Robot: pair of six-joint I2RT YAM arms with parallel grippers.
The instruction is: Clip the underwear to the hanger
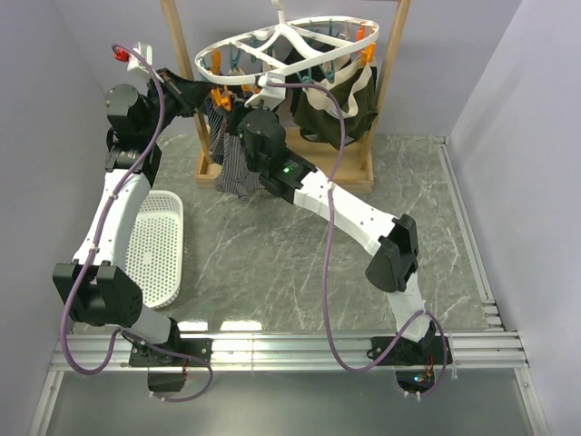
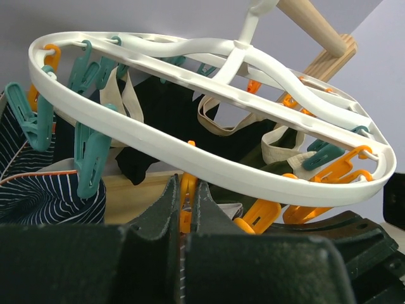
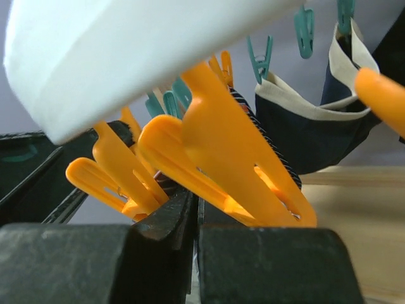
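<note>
Underwear point(image 1: 238, 173) is hanging below the near-left part of the hanger point(image 2: 190, 161), bunched into a narrow strip. Its long axis is running straight up and down, with the gathered top edge rising to the hanger's rim and the loose lower end pointing down at the table point(image 1: 300, 263). Both arms are reaching up to that same stretch of the hanger from below. The left gripper point(image 2: 186, 196) is sitting just under the rim with its jaws pressed together. A sliver of striped cloth is showing in the slit between them, so it is pinching the underwear. An orange clip point(image 3: 221, 145) is dangling from the hanger right above the tips of the right gripper point(image 3: 195, 204). That claw is closed too. A scrap of striped cloth with a reddish bit is sitting right at its tips, though I cannot tell whether it is actually being nipped. Teal clips point(image 2: 88, 158) are hanging along the hanger's left curve. A navy striped garment point(image 2: 38, 183) is drooping under that left end. An olive pair with a cream waistband point(image 1: 336, 109) is hanging beneath the hanger's far-right side. The wooden frame point(image 2: 316, 28) is standing behind and above the hanger.
</note>
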